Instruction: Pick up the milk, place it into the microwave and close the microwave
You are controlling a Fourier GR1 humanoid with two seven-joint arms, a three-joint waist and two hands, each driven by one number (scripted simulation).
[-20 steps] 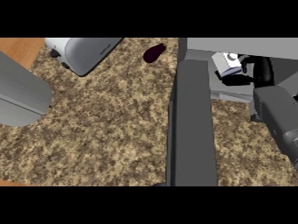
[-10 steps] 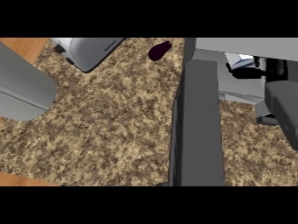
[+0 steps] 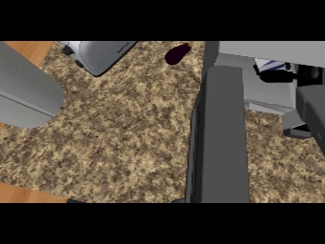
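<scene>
Reaching into the open grey microwave (image 3: 263, 90), right grey forearm (image 3: 323, 119) beside the white-and-blue milk carton (image 3: 274, 70). Cannot tell fingers' state. Standing ajar over the speckled granite table (image 3: 123, 133), dark microwave door (image 3: 221, 138)

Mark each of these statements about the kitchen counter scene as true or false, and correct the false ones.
1. The microwave door stands open. True.
2. The milk carton sits on the counter left of the toaster. False: it is inside the microwave, at the upper right.
3. A dark purple object lies on the counter near the top edge. True.
4. The toaster is at the lower right. False: it is at the upper left.
5. The right forearm reaches toward the microwave's opening. True.
6. The left robot hand is holding the milk carton. False: only the left forearm shows, far from the carton.
</scene>
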